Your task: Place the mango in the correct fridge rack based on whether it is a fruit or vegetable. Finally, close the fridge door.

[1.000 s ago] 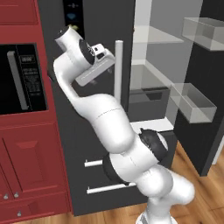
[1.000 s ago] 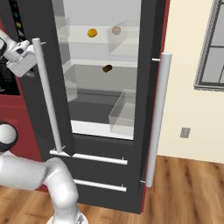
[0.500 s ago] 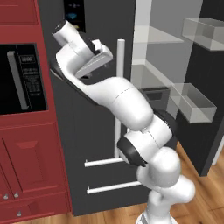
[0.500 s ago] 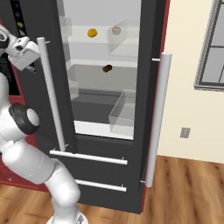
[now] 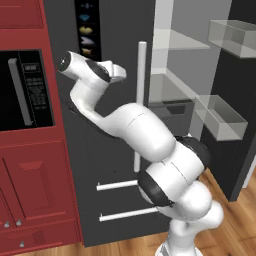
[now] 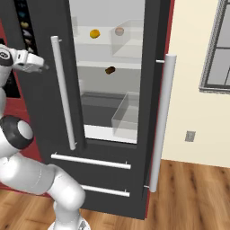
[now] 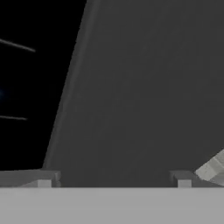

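Observation:
The orange-yellow mango (image 6: 95, 33) lies on the top fridge rack (image 6: 104, 42) inside the white interior. My gripper (image 6: 41, 66) hovers at upper left in front of the dark door with icons (image 6: 42, 112), left of its white bar handle (image 6: 63, 90). In the hand view the gripper (image 7: 113, 181) is open, its fingertips (image 7: 43, 180) wide apart and empty, facing a plain dark-grey surface up close. The fridge door (image 6: 153, 90) with its white handle (image 6: 161, 121) stands open at the right. In the left base view the gripper (image 5: 120, 74) sits beside the handle (image 5: 141, 100).
A pale round item (image 6: 119, 31) shares the top rack, and a dark brown one (image 6: 110, 70) lies on the rack below. Clear door bins (image 5: 220, 117) jut from the open door (image 5: 240, 150). A black microwave (image 5: 25, 90) in red cabinets is at left, and drawer handles (image 6: 90, 161) run below.
My arm has folded, its elbow dropping low and forward, and the hand has sunk slightly. The icon door's handle edge has shifted right in both base views and covers more of the interior.

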{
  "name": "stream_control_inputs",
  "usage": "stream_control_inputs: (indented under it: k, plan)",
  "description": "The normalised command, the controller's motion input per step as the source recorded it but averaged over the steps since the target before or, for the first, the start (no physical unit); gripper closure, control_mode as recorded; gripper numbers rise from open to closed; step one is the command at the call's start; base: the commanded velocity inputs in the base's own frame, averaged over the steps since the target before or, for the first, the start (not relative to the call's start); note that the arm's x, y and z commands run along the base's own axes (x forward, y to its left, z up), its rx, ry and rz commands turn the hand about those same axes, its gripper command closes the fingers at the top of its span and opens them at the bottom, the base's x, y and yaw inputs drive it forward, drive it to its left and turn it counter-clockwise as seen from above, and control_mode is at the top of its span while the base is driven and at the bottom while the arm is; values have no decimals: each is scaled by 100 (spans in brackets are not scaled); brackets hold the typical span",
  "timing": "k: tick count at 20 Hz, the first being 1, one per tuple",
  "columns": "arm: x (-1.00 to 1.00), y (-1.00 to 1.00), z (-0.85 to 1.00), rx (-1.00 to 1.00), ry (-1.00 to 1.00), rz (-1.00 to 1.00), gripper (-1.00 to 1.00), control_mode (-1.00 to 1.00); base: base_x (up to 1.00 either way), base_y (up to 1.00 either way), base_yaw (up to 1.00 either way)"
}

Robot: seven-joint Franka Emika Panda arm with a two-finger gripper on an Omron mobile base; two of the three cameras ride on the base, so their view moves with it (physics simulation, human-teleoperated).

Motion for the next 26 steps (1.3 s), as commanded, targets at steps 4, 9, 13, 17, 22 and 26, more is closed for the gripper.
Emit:
stream_control_inputs:
  k: [4,9,13,17,22,26]
  plan:
    - [45,-88,-60,5,-45,22,-100,-100,0,0,0]
    - [53,-60,-33,7,-37,22,-100,-100,0,0,0]
    - [71,-23,-13,9,-23,15,-100,-100,0,0,0]
    - [78,-1,-2,6,-7,2,-100,-100,0,0,0]
    - [-47,0,17,4,-5,0,-100,-100,0,0,0]
    - [-100,3,33,10,-2,0,-100,-100,0,0,0]
